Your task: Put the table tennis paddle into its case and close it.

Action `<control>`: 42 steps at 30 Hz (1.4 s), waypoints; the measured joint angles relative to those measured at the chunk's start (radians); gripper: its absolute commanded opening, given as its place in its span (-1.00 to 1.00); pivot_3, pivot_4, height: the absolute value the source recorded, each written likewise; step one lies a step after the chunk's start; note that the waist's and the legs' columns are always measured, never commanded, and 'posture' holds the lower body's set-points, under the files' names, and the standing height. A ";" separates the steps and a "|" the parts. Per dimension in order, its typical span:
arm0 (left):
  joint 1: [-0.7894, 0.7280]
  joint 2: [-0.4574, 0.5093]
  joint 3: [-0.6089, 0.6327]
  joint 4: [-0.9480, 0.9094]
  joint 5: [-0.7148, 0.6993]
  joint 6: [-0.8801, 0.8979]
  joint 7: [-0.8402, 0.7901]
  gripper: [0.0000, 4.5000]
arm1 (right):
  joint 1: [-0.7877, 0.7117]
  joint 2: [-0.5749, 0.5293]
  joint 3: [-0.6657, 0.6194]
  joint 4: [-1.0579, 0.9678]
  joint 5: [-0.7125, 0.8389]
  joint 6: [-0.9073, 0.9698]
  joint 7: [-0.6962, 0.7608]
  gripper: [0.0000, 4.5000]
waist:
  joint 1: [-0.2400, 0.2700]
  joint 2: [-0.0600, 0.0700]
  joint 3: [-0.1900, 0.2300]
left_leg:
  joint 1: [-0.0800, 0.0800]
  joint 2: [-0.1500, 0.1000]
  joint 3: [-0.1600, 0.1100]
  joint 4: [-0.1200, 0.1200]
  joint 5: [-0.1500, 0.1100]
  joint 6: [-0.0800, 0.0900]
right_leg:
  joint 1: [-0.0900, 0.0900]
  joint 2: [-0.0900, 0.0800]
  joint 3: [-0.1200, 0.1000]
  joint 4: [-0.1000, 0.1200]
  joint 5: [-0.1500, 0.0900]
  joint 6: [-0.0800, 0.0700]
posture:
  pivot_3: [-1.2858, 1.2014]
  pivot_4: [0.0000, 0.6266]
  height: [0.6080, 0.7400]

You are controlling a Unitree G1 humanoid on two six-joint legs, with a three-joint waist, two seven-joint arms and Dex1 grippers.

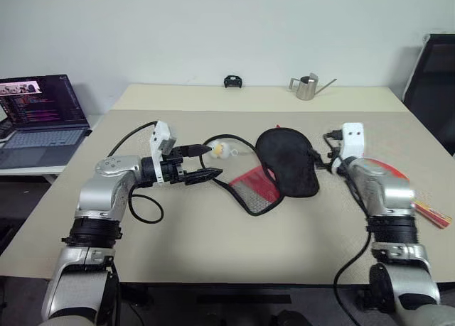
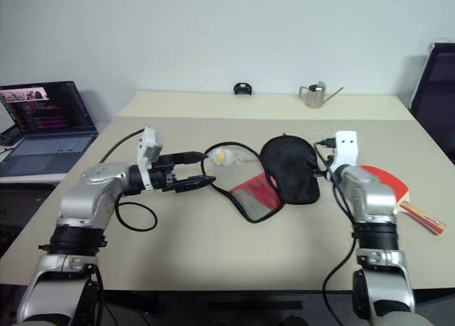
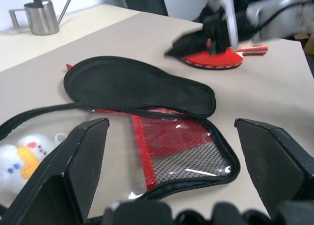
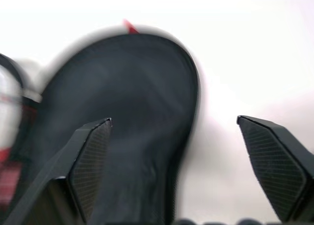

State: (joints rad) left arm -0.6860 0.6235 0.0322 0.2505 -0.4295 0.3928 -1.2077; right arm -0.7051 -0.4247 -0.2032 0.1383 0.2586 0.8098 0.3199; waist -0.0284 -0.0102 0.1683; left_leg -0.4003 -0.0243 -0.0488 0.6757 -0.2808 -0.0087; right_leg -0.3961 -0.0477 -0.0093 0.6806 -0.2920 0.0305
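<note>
The soft black-edged paddle-shaped case (image 1: 283, 168) lies unzipped in the middle of the beige table (image 1: 213, 226), black flap lying flat beside its red face and mesh pocket; no logo or writing on it can be read. The red-faced table tennis paddle with its striped wooden handle (image 2: 398, 191) lies flat by the table's right edge, outside the case. The left gripper (image 1: 206, 163) hovers left of the case, fingers wide, empty. The right gripper (image 4: 174, 151) hangs by the black flap, fingers spread wide, holding nothing.

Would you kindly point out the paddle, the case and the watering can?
paddle (image 2: 389, 182), right eye view, red face.
case (image 1: 288, 159), left eye view, black flap.
watering can (image 1: 306, 88), left eye view, metal body.
</note>
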 measured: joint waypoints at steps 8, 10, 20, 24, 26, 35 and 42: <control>-0.002 -0.022 -0.024 -0.048 0.000 0.014 0.000 1.00 | 0.144 -0.279 -0.024 -0.004 0.074 -0.024 0.284 0.99 | 0.000 0.000 0.000 | 0.000 0.000 0.001 0.000 0.000 0.001 | 0.001 0.000 0.000 0.000 0.000 0.000 | 0.03 -0.52 1.00; -0.002 -0.026 -0.028 -0.049 0.000 0.014 -0.001 1.00 | 0.176 -0.364 -0.029 0.044 0.074 -0.073 0.367 0.99 | 0.000 0.000 0.001 | 0.001 0.000 0.001 0.000 0.000 0.001 | 0.001 0.000 0.000 0.000 0.000 0.000 | 0.03 -0.52 1.00; -0.013 -0.038 -0.048 -0.049 0.001 0.014 -0.006 1.00 | 0.253 -0.556 0.031 0.386 -0.026 -0.294 0.595 0.99 | -0.004 -0.001 0.001 | 0.004 0.001 0.002 0.001 0.000 0.001 | 0.004 0.000 0.001 0.000 0.000 0.000 | 0.03 -0.52 1.00; -0.015 -0.038 -0.049 -0.049 0.001 0.014 -0.007 1.00 | 0.214 -0.556 0.071 0.527 -0.080 -0.373 0.623 0.99 | -0.004 -0.001 0.001 | 0.005 0.001 0.002 0.001 0.000 0.001 | 0.006 0.000 0.001 0.000 0.000 0.000 | 0.03 -0.52 1.00; -0.016 -0.038 -0.052 -0.049 0.001 0.014 -0.009 1.00 | 0.176 -0.558 0.086 0.587 -0.104 -0.415 0.636 0.99 | -0.003 -0.001 0.001 | 0.006 0.001 0.002 0.001 0.000 0.001 | 0.007 0.000 0.000 0.000 0.000 0.000 | 0.03 -0.52 1.00; -0.017 -0.032 -0.056 -0.049 0.000 0.014 -0.022 1.00 | 0.067 -0.592 0.149 0.810 -0.176 -0.559 0.728 0.99 | 0.006 -0.001 0.001 | 0.007 0.000 0.001 0.002 0.000 0.000 | 0.009 0.000 -0.001 -0.001 0.000 0.000 | 0.03 -0.52 1.00; -0.017 -0.019 -0.049 -0.049 0.000 0.015 -0.023 1.00 | 0.063 -0.659 0.169 0.898 -0.209 -0.553 0.851 0.99 | 0.018 -0.001 0.001 | 0.006 0.000 0.001 0.002 0.000 0.000 | 0.008 -0.001 0.000 -0.001 0.000 0.000 | 0.03 -0.52 1.00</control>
State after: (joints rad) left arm -0.7030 0.6048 -0.0170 0.2014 -0.4296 0.4075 -1.2307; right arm -0.6416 -1.0834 -0.0346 1.0360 0.0492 0.2565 1.1706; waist -0.0101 -0.0109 0.1696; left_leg -0.3940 -0.0244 -0.0476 0.6775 -0.2808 -0.0083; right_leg -0.3878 -0.0483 -0.0096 0.6793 -0.2920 0.0307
